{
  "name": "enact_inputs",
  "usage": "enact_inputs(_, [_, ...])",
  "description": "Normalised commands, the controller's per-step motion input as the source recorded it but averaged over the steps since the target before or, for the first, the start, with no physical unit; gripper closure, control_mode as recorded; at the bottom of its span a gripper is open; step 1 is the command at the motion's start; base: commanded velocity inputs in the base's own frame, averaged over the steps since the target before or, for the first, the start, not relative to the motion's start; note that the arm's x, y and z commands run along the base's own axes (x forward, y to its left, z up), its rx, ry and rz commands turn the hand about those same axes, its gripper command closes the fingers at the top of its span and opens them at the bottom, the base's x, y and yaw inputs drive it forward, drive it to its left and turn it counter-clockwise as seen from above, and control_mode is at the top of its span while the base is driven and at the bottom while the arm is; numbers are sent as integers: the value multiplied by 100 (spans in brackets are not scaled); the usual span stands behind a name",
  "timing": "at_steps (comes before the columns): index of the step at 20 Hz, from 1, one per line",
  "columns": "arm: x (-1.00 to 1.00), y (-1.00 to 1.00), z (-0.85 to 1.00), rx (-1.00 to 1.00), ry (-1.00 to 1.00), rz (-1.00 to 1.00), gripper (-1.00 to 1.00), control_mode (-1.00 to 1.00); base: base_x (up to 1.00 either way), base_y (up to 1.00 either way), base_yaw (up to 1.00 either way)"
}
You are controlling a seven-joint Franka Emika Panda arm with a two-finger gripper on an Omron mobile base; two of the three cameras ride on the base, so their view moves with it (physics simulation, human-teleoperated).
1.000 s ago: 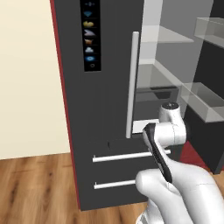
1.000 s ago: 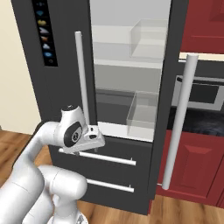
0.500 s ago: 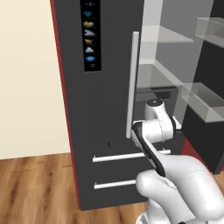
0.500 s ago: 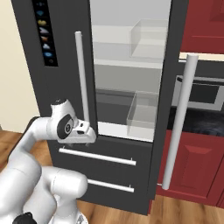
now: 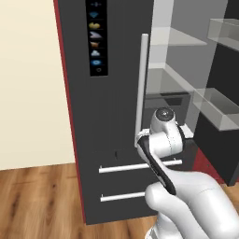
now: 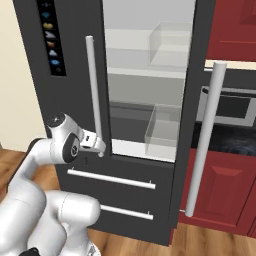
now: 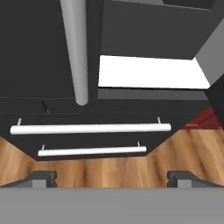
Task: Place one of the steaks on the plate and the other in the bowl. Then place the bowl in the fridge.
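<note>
The fridge stands straight ahead, dark grey, its left door shut and its right door swung open on bare shelves. My gripper hangs open and empty by the lower end of the left door's silver handle. In the hand view the gripper looks down at the handle's end and the lower drawers. In the left base view my wrist sits just right of that handle. The steaks, the plate and the bowl are out of view.
The open right door, with its long bar handle, juts toward me on the right. Clear bins sit on the inside of that door. Red cabinets and a dark oven front lie right of the fridge. Wooden floor lies below.
The arm has drawn a little left, and the hand has shifted from in front of the lower shelf to the bottom end of the left door handle. Its jaws have stayed open.
</note>
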Motion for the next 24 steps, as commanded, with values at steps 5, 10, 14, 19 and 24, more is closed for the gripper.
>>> enact_inputs(5, [27, 2, 81, 4, -1, 0, -100, -100, 0, 0, 0])
enact_inputs(10, [6, 31, 70, 4, -1, -9, -100, -100, 0, 0, 0])
enact_inputs(14, [7, 0, 1, 9, 0, -2, -100, -100, 0, 0, 0])
enact_inputs(19, [47, 0, 0, 6, -5, 0, -100, -100, 0, 0, 0])
enact_inputs(24, [36, 0, 0, -1, -12, 0, -100, -100, 0, 0, 0])
